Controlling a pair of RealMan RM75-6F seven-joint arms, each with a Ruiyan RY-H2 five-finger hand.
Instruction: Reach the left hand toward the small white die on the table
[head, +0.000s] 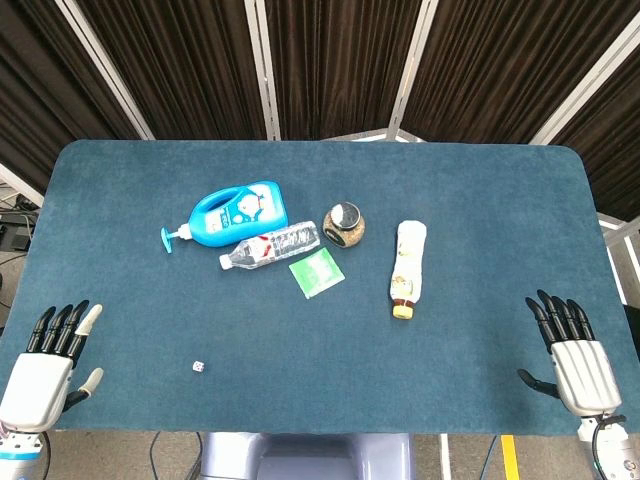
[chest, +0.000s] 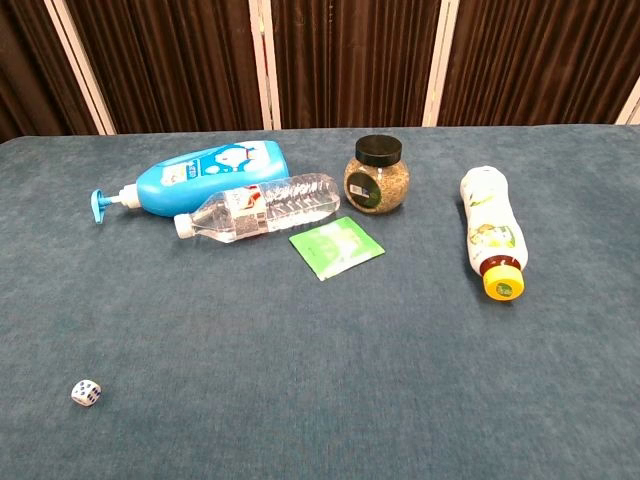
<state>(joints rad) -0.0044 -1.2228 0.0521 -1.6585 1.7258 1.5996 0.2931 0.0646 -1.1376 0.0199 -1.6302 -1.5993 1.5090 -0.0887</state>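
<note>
**Left hand open at the table's near left corner, die lying apart from it**

Head view: The left hand (head: 48, 362) sits at the near left corner of the blue table (head: 480, 200), palm down, fingers spread and straight, holding nothing. The small white die (head: 198, 367) lies on the cloth to the right of that hand, near the front edge and clearly apart from the fingers. The right hand (head: 574, 358) rests at the near right corner, fingers likewise spread wide and empty. Further back, around the middle of the table, a blue pump bottle (head: 236, 214) lies on its side with its nozzle pointing left. A clear water bottle (head: 270, 246) lies just in front of it, touching or nearly touching. A green packet (head: 316, 272) lies flat just beside the water bottle's base. A small jar (head: 344, 224) with a dark lid stands upright to the right, and a white bottle (head: 407, 268) with a yellow cap lies on its side beyond that, cap toward the front.

Chest view: Neither hand shows here. The die (chest: 86, 392) sits alone at the near left, well apart from the pump bottle (chest: 205, 176), water bottle (chest: 262, 208), packet (chest: 336, 247), jar (chest: 377, 177) and white bottle (chest: 491, 232).
</note>
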